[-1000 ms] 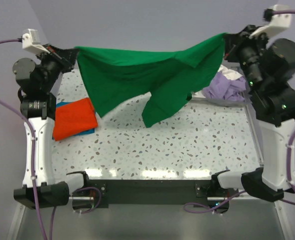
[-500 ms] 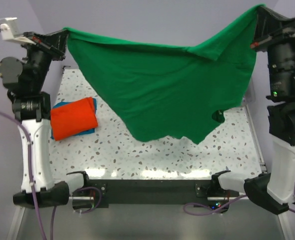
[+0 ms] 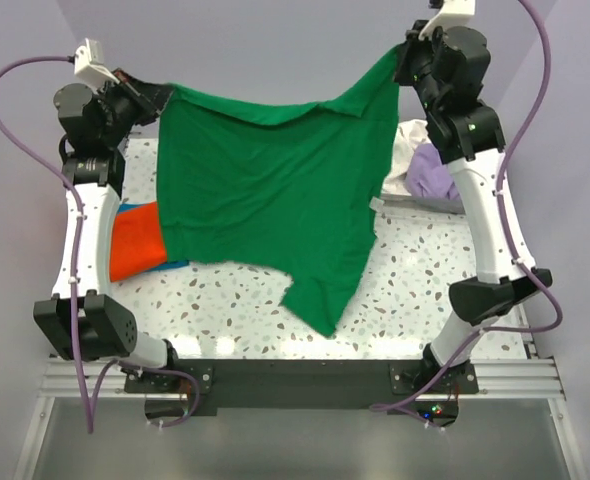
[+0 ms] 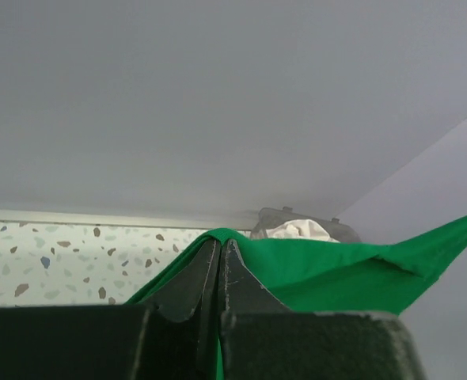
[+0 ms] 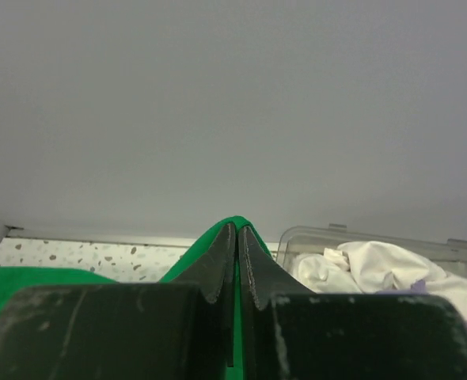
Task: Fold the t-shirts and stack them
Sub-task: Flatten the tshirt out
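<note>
The green t-shirt point(image 3: 275, 190) hangs in the air between the two arms, over the middle of the tabletop point(image 3: 425, 270), with its lowest corner drooping toward the near edge. The left claw point(image 3: 158, 95) is clenched on the far-left corner of the cloth and the right claw point(image 3: 400, 62) on the far-right one. Both wrist views show the jaws pinched tight with only a thin fold of green between them. That thin bite is the risk: an outward tug could pull a corner free and drop the shirt in a heap. The hanging tail is uneven, so if lowered as it is the shirt would likely land creased or tucked under itself. On the left the cloth overhangs the orange t-shirt point(image 3: 133, 240), which lies folded on a blue one point(image 3: 178, 264), and it could drag across that stack. At the far right the clear bin point(image 5: 392, 239) holds white point(image 3: 412, 140) and lavender point(image 3: 437, 172) shirts, close beneath the right arm
</note>
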